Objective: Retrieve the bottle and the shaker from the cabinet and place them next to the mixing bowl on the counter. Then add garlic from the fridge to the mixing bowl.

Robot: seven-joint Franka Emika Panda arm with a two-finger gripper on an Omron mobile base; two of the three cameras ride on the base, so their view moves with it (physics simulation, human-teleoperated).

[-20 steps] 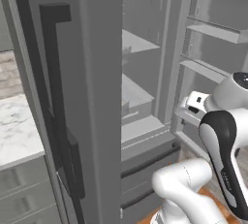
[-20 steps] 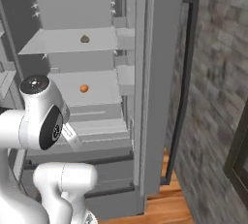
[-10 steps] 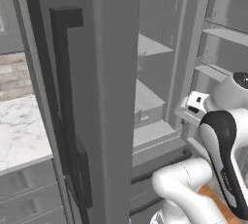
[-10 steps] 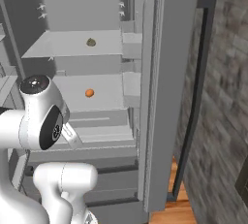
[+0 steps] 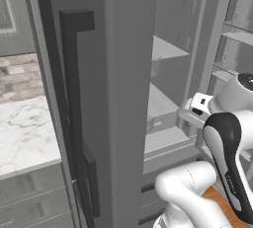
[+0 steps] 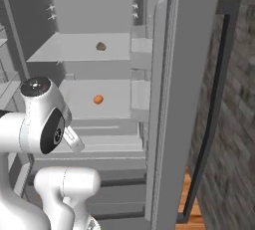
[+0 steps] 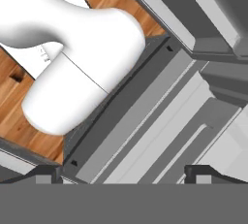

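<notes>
The fridge stands open in front of me. On its upper shelf (image 6: 74, 55) lies a small grey-brown bulb, the garlic (image 6: 101, 46). My arm is folded low before the fridge and the hand points down. In the hand view my gripper (image 7: 124, 175) is open, its two dark fingertips (image 7: 46, 173) wide apart with nothing between them, above the fridge's bottom drawer fronts (image 7: 160, 116) and the wood floor (image 7: 14, 121). The bottle, the shaker and the mixing bowl are out of view.
A small orange fruit (image 6: 98, 99) sits on the lower shelf. The open fridge door (image 5: 113, 98) with its dark handle (image 5: 74, 113) stands close on the left, the other door (image 6: 184, 99) on the right. A marble counter (image 5: 24, 133) lies beyond the left door.
The whole picture has shifted in both base views: the camera has moved along the fridge front and closer to it. The arm keeps its pose and the gripper stays open.
</notes>
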